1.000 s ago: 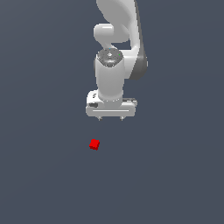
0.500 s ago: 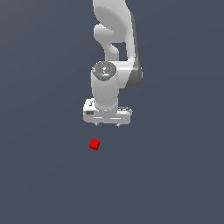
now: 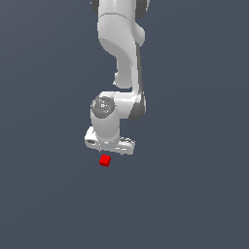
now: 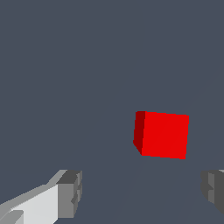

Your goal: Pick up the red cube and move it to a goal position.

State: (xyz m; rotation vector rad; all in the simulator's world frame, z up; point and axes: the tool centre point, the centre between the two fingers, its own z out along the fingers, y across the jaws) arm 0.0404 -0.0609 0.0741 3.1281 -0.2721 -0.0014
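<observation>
The red cube lies on the dark grey floor, just below the white gripper in the exterior view. In the wrist view the red cube is large and close. It lies ahead of the gap between the two grey fingertips, nearer the other fingertip. The gripper is open and holds nothing. The jaws stand wide apart and do not touch the cube. In the exterior view the fingers are mostly hidden behind the hand.
The white arm rises from the gripper to the top edge of the exterior view. The plain dark grey floor fills the rest of the view.
The gripper has come down and toward the exterior view's left, from well above the cube to just over it. The cube has not moved. The jaws stay open.
</observation>
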